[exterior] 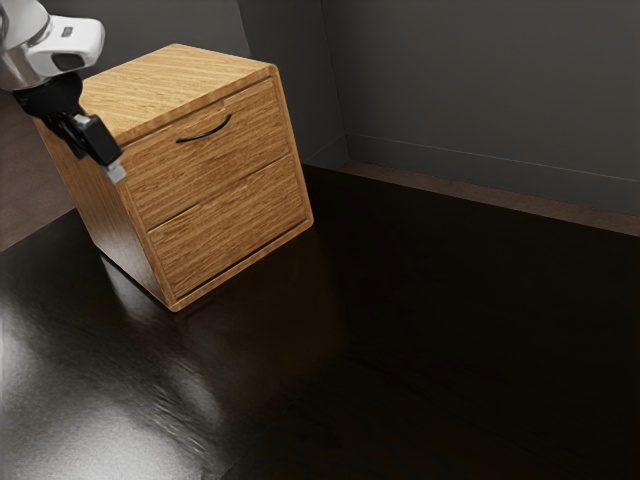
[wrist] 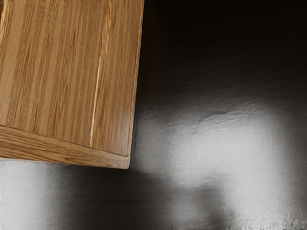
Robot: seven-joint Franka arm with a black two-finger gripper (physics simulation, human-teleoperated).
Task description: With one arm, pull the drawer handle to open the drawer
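A wooden cabinet (exterior: 170,80) stands on the dark floor at the exterior view's upper left. Its top drawer (exterior: 235,150) carries a thin, black, curved handle (exterior: 205,130) and sits flush with the cabinet front. My gripper (exterior: 105,155) hangs open by the cabinet's front corner, left of the handle in the exterior view and apart from it, holding nothing. In the wrist view the cabinet's wooden front (wrist: 62,72) and one of its lower corners (wrist: 127,166) show at the left.
A second drawer front (exterior: 230,230) without a visible handle sits below the top one. Glossy dark floor (exterior: 400,350) spreads in front of the cabinet and to the exterior view's right. Grey walls (exterior: 480,80) close off the back.
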